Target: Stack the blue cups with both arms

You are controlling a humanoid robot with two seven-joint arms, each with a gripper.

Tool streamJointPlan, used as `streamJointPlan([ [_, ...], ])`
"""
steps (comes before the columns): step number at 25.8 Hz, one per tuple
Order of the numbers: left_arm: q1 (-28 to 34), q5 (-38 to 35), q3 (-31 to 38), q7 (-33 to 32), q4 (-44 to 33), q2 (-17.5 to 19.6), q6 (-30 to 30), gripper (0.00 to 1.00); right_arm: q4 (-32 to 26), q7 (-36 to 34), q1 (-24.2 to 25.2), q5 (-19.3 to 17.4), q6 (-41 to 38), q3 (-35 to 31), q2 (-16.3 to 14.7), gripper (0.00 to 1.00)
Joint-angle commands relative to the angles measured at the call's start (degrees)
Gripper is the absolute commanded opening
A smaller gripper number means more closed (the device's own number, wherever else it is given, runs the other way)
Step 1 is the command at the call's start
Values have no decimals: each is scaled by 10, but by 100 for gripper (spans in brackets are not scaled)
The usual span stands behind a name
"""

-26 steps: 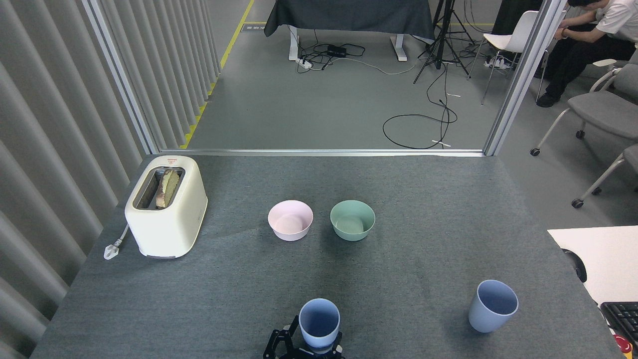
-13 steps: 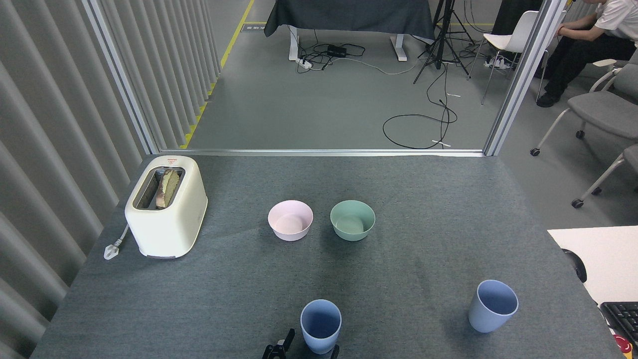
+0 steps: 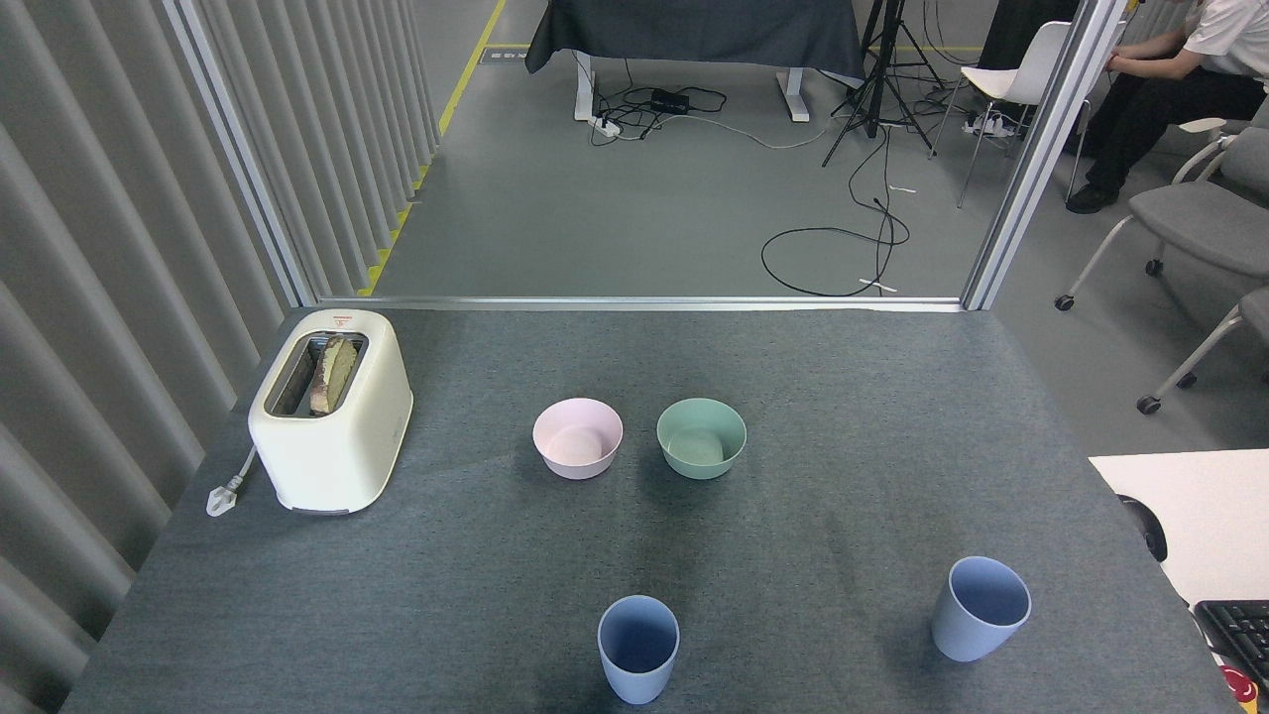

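Observation:
Two pale blue cups stand upright and apart on the grey table. One blue cup (image 3: 637, 648) is at the near middle, close to the front edge. The other blue cup (image 3: 980, 607) stands at the near right. Neither of my arms nor any gripper shows in the head view. Nothing touches either cup.
A pink bowl (image 3: 577, 437) and a green bowl (image 3: 700, 436) sit side by side mid-table. A cream toaster (image 3: 330, 410) with bread in its slot stands at the left, its plug lying beside it. A white desk (image 3: 1195, 516) with a keyboard adjoins the right edge. A seated person is at the far right.
A black gripper that stood around the base of the middle cup has let go and drawn back out of view below the frame. The cup stays upright, shifted slightly.

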Motion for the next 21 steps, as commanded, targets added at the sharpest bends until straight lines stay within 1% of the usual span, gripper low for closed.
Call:
streamJointPlan([
  [1,46,18,41,0,-52,25,6,100,0,-6,12,-1,0,-13,0,100],
  [4,52,65,84,0,-56,28,8,100,3,5,11,-1,-1,-65,0,100],
  [6,52,91,106,0,-53,28,8,100,16,22,7,-1,0,-82,1,100],
  [8,52,98,117,0,-52,28,10,100,34,29,0,-1,0,-92,-1,100],
  [11,52,98,128,0,-52,28,12,100,57,30,-34,-1,-1,-102,-3,100],
  [15,52,98,143,0,-50,27,11,100,102,30,-84,-3,0,-102,-23,100],
  [21,52,98,143,0,-45,27,11,100,175,32,-159,0,-1,-101,-29,100],
])
